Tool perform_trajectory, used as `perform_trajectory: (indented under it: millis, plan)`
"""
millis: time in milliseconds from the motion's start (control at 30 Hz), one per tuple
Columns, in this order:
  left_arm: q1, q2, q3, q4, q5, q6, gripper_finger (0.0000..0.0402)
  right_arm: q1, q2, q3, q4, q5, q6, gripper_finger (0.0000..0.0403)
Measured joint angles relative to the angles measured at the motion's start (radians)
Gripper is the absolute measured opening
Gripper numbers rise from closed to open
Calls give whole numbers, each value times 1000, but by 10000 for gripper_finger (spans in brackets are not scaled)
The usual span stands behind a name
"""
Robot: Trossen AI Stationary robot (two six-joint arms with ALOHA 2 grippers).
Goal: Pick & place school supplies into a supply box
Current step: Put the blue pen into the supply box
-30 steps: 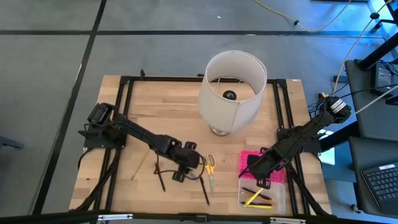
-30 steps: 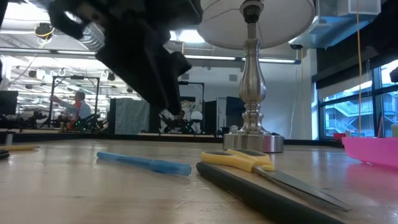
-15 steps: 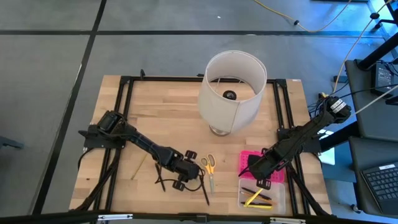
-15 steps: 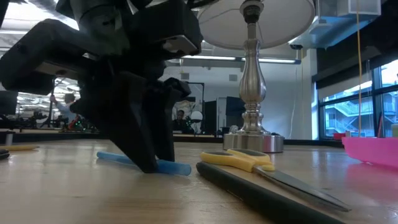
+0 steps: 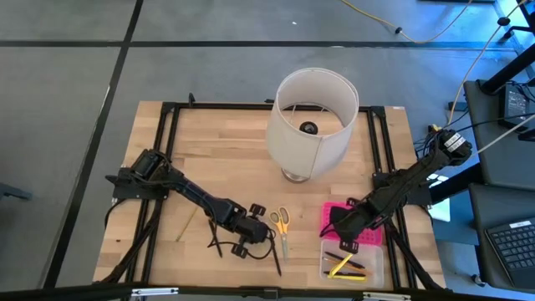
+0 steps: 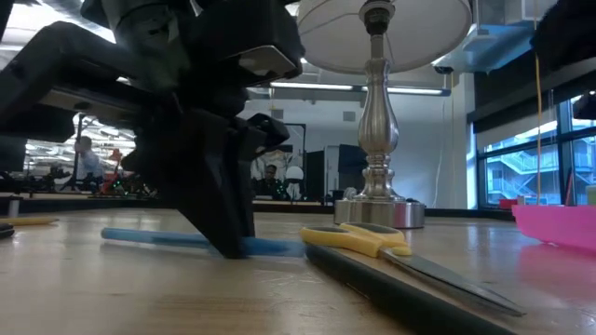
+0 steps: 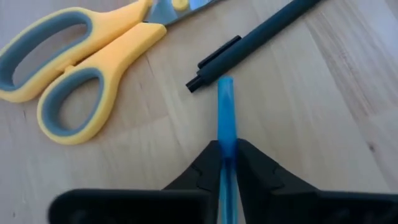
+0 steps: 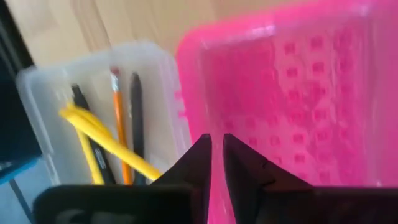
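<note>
The left claw (image 7: 227,163) is down on the counter (image 5: 226,159) with its two fingers pinched on the blue pen (image 7: 225,112), gripping it along the shaft with the tip end sticking out ahead. In the low view the pen (image 6: 177,240) lies flat on the wood with the fingers astride it. It looks like a light, stiff plastic barrel, smooth and round, so it may roll or swivel in a narrow pinch; a hold near the middle of its length (rather than close to one end) should keep it from tipping as it lifts.

Just beside it lie the yellow-handled scissors (image 7: 81,74) and a black pen (image 7: 255,40), whose clip end sits very near the blue pen's tip without clearly touching. A careless lift could nudge either one.

The supply box (image 5: 352,262) stands near the front right of the counter, its clear base already holding pencils (image 8: 119,134) and dark pens, its pink lid (image 8: 292,106) open behind it. The right claw (image 8: 216,163) hovers at the lid with fingers pressed nearly together, holding nothing that shows.

A lamp (image 5: 311,121) stands mid-counter, clear of the path to the box.
</note>
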Motion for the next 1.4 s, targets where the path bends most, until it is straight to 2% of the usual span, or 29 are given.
perform_trajectory:
  millis: [67,200,433,600,733,1000,1133,1233,1400]
  plan:
    - [1,-1,0,0,-4,0,12,3,0,0,44,48,-17,46]
    - [3,-18,-3,-9,-18,0,18,16,0,0,141,206,-144,46]
    - [30,-136,-5,25,-87,4,14,29,-1,0,263,469,-408,46]
    - [54,-192,-3,224,-108,111,15,58,-1,0,369,703,-587,46]
    - [62,-193,-3,357,-52,244,15,90,-1,0,452,819,-703,46]
    - [87,-193,-2,465,-22,328,15,136,-1,0,583,792,-864,46]
    - [87,-193,-2,487,-20,350,15,132,-1,0,632,768,-869,50]
    - [87,-193,-2,506,-20,352,15,130,-1,0,668,769,-910,75]
    - [87,-193,-2,534,-19,376,15,129,-1,0,761,818,-996,146]
